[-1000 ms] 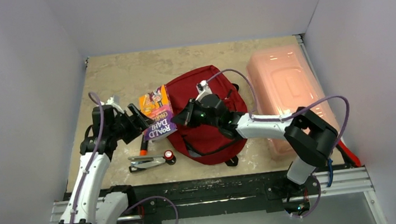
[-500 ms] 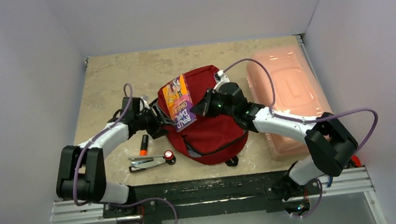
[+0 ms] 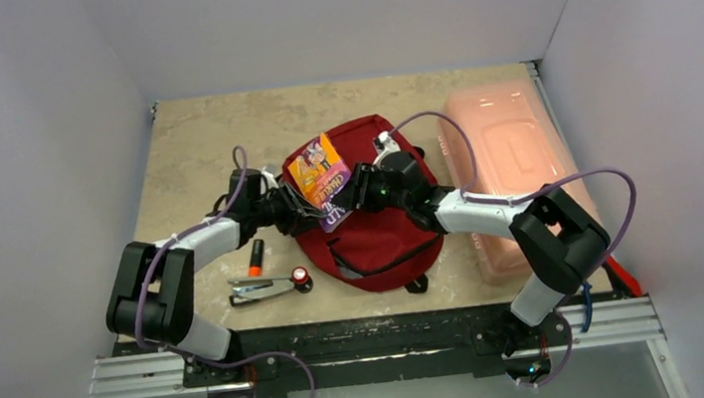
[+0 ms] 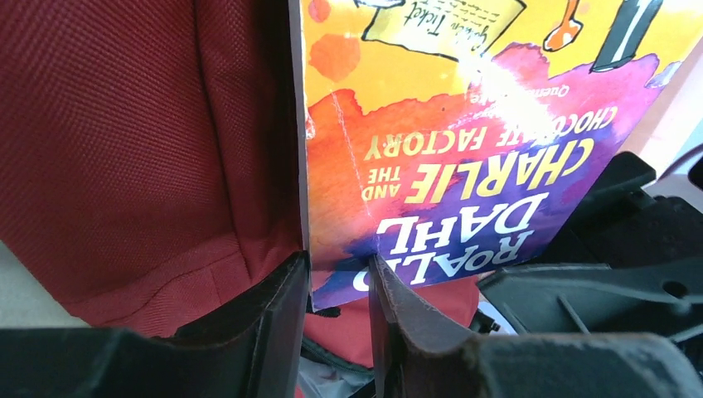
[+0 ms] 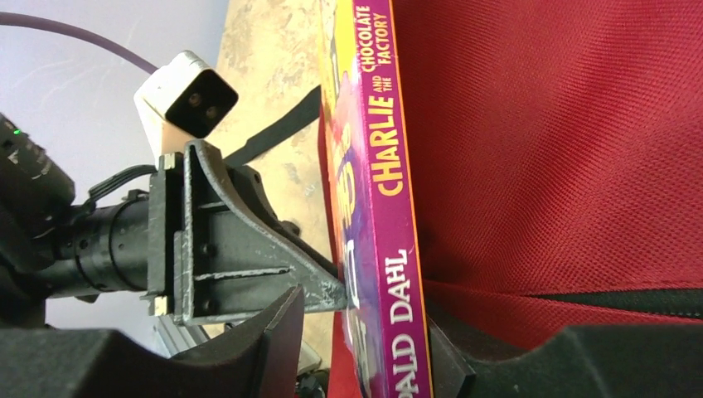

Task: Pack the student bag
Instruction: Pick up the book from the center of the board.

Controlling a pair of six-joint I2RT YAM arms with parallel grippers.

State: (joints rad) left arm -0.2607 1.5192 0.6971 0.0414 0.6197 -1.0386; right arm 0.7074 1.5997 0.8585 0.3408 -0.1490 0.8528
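The dark red student bag (image 3: 382, 231) lies flat mid-table; its fabric also shows in the left wrist view (image 4: 124, 149) and the right wrist view (image 5: 564, 141). A Roald Dahl paperback (image 3: 319, 175) stands on edge over the bag's upper left. My left gripper (image 3: 301, 209) is part open at the book's lower corner (image 4: 338, 282). My right gripper (image 3: 354, 195) is open and straddles the book's spine (image 5: 390, 249). Its right finger lies against the back cover and its left finger (image 5: 278, 336) stands clear of the front cover. The bag's opening is hidden.
A pale pink translucent box (image 3: 513, 156) lies right of the bag. An orange marker (image 3: 255, 258), a silver stapler (image 3: 258, 289) and a small red-capped item (image 3: 301, 277) lie on the table left of the bag. The table's front rail (image 3: 374, 342) is close.
The book has moved rightward from beside the bag onto it and stands on edge. My right gripper moved rightward and now straddles the book.
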